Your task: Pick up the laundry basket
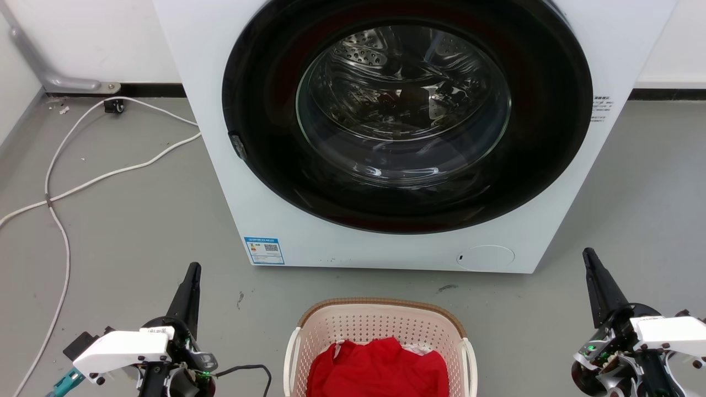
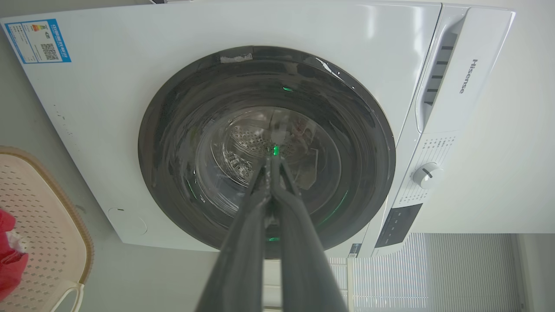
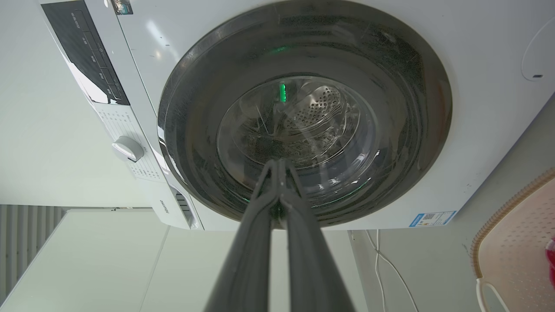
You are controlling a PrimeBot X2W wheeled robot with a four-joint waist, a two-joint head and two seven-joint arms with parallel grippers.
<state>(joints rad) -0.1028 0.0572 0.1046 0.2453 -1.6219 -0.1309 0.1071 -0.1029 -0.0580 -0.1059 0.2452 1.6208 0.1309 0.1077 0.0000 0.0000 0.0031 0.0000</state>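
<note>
The laundry basket (image 1: 380, 305), with red clothes (image 1: 378, 366) inside, sits on the grey floor (image 1: 138, 231) nearest the robot, between the left fingers (image 1: 192, 275) and right fingers (image 1: 591, 263), both pairs pressed together, empty and apart from it, with the white washing machine (image 1: 386, 251) just beyond.

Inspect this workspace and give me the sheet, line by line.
Surface: grey floor, scuffed.
Job's things: basket on the floor before the washer, holding red cloth; untouched.
Clutter: white scraps by the wall.
Grippers: left gripper and right gripper shut, empty, either side of the basket, apart from it.
Cables: white cable loops across the floor on the left; black cable by the left gripper.
Surroundings: washer door shut; grey pipe on the wall.
</note>
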